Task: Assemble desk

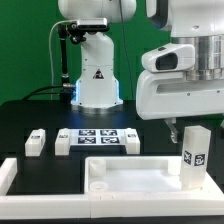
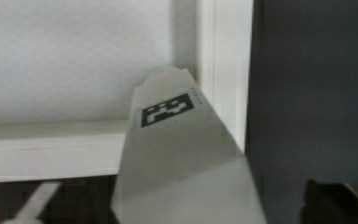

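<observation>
The white tray-like tabletop [image 1: 125,178] lies flat at the front of the black table, rim up. My gripper [image 1: 186,133] is at the exterior view's right and is closing on a white block leg [image 1: 194,158]. The leg stands upright, tag facing forward, over the tabletop's right end. In the wrist view the leg [image 2: 179,150] runs out from between my gripper's [image 2: 185,208] fingers, and its tagged tip sits near the tabletop's raised rim [image 2: 217,70] at a corner. Two loose legs [image 1: 36,143] [image 1: 63,142] lie at the back left, and another [image 1: 131,144] lies beside the marker board.
The marker board [image 1: 98,138] lies behind the tabletop. The robot base [image 1: 96,80] stands at the back centre. A long white border rail [image 1: 10,176] runs along the left and front table edges.
</observation>
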Robot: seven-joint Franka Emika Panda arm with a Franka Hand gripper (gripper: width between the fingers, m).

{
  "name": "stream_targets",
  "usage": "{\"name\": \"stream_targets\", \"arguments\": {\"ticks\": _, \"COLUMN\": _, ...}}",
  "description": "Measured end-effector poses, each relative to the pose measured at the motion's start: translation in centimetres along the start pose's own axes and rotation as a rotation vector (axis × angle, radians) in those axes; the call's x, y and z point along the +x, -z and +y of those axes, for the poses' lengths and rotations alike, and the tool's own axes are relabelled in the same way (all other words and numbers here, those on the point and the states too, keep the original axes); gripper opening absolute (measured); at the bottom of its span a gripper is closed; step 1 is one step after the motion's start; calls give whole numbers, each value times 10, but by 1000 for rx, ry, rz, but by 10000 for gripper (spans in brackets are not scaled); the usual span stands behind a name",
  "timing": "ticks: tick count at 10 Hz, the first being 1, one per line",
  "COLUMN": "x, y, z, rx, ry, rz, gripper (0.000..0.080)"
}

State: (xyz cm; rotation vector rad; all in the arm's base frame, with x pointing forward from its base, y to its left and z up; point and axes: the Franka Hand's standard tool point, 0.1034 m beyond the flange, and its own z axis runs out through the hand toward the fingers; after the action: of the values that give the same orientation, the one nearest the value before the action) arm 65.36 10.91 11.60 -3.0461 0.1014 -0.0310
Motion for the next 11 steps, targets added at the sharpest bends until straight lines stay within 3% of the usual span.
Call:
{"name": "stream_targets", "arguments": {"ticks": 1, "x": 0, "y": 0, "z": 0, "rx": 0, "ry": -31, "rz": 0, "gripper": 391}}
{"name": "stream_targets", "arguments": {"ticks": 2, "x": 0, "y": 0, "z": 1, "rx": 0, "ry": -125, "rz": 0, "gripper": 295}}
{"name": "stream_targets", "arguments": {"ticks": 5, "x": 2, "y": 0, "z": 7, "rx": 1, "ry": -395, "rz": 17, "gripper": 295}}
{"name": "stream_targets", "arguments": {"ticks": 11, "x": 1, "y": -2, "z": 11, "rx": 67, "ry": -1228, "rz": -10, "gripper": 295}}
